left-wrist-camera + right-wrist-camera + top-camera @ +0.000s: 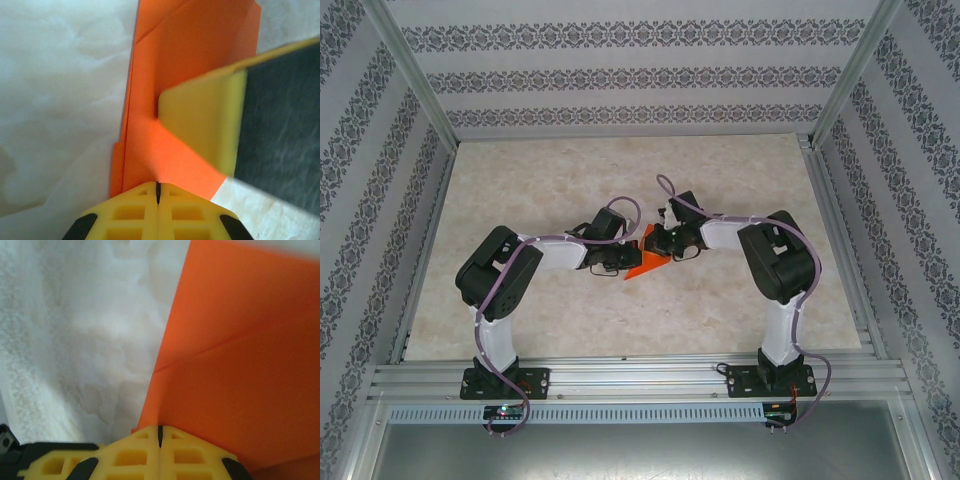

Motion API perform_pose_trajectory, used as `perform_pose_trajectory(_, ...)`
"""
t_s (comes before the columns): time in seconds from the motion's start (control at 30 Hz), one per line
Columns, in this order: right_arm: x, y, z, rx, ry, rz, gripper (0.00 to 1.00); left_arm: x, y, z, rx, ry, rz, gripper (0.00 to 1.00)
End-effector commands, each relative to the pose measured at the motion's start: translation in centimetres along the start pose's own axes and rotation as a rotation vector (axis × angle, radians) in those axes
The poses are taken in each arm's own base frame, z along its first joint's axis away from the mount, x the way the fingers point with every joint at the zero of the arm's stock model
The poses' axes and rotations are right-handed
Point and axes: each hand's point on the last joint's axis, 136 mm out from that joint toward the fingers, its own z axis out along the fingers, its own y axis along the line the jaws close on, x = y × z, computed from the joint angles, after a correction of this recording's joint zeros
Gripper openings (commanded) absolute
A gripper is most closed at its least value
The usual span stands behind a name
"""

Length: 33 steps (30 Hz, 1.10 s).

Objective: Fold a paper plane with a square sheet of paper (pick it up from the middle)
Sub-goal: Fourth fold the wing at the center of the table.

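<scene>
1. Seen from above, the folded orange paper (642, 262) sits mid-table (570, 170). The left gripper (620, 263) is at its 9 o'clock and the right gripper (665, 245) at its 2 o'clock.
2. At the left wrist, the pressed-together tips meet the paper's near edge. The right gripper's finger (200, 125) bears on the sheet at 3 o'clock. The left gripper pinches the paper; whether the right one does is unclear.
3. At the right wrist, the tips are closed at 6 o'clock, and a crease (225, 340) runs towards 2 o'clock. The best course, I'd judge, is to press slowly along it and keep the layers aligned.

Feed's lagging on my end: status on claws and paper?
Left claw, right claw both shut on the orange paper. Paper partly folded, creases visible. Claws crowd each other.
</scene>
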Motion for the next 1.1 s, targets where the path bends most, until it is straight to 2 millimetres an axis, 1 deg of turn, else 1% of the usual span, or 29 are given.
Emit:
perform_pose_trajectory(0.0,-2.0,-3.0,-0.5,0.052,-0.036,0.060,0.02,5.6,5.3,1.1,-0.167,0.182,-0.081,0.00)
perform_pose_trajectory(0.07,-3.1,-5.4,-1.4,0.090,-0.064,0.105,0.01,5.6,5.3,1.1,-0.164,0.184,-0.083,0.00)
perform_pose_trajectory(0.13,-4.4,-7.3,-2.5,0.115,-0.101,0.154,0.01,5.8,5.4,1.1,-0.165,0.187,-0.083,0.00)
perform_pose_trajectory(0.23,-6.8,-9.1,-4.7,0.133,-0.175,0.203,0.01,5.8,5.4,1.1,-0.164,0.188,-0.083,0.00)
perform_pose_trajectory(0.27,-7.6,-9.3,-5.4,0.136,-0.198,0.209,0.02,5.8,5.4,1.1,-0.163,0.187,-0.085,0.00)
perform_pose_trajectory(0.33,-9.1,-9.1,-6.7,0.133,-0.238,0.213,0.02,5.7,5.3,1.1,-0.160,0.184,-0.084,0.00)
perform_pose_trajectory(0.4,-10.0,-8.2,-7.8,0.118,-0.266,0.198,0.02,5.6,5.1,1.1,-0.156,0.182,-0.083,0.00)
perform_pose_trajectory(0.43,-10.2,-7.5,-8.5,0.106,-0.279,0.183,0.02,5.5,5.1,1.1,-0.154,0.180,-0.083,0.00)
perform_pose_trajectory(0.5,-9.8,-5.8,-9.1,0.067,-0.284,0.152,0.03,5.3,4.8,1.2,-0.143,0.175,-0.078,0.00)
perform_pose_trajectory(0.6,-7.8,-3.4,-8.9,0.017,-0.260,0.107,0.03,4.9,4.3,1.2,-0.128,0.167,-0.073,0.00)
perform_pose_trajectory(0.7,-5.1,-1.3,-7.0,-0.023,-0.188,0.074,0.03,4.6,3.9,1.2,-0.116,0.160,-0.067,0.00)
perform_pose_trajectory(0.77,-3.3,-0.1,-5.2,-0.043,-0.128,0.067,0.03,4.4,3.7,1.2,-0.110,0.155,-0.063,0.00)
perform_pose_trajectory(0.8,-2.8,0.3,-4.5,-0.052,-0.107,0.062,0.03,4.3,3.6,1.2,-0.109,0.155,-0.064,0.00)
perform_pose_trajectory(0.87,-1.9,0.8,-3.0,-0.055,-0.070,0.062,0.03,4.2,3.6,1.2,-0.108,0.150,-0.061,0.00)
perform_pose_trajectory(0.93,-1.5,0.9,-1.9,-0.059,-0.045,0.063,0.03,4.2,3.4,1.2,-0.104,0.148,-0.061,0.00)
perform_pose_trajectory(1.0,-1.1,0.7,-1.1,-0.051,-0.022,0.068,0.03,4.0,3.3,1.1,-0.097,0.145,-0.059,0.00)
perform_pose_trajectory(1.07,-0.8,0.0,-0.6,-0.033,-0.008,0.077,0.03,3.8,2.9,1.1,-0.087,0.141,-0.056,0.00)
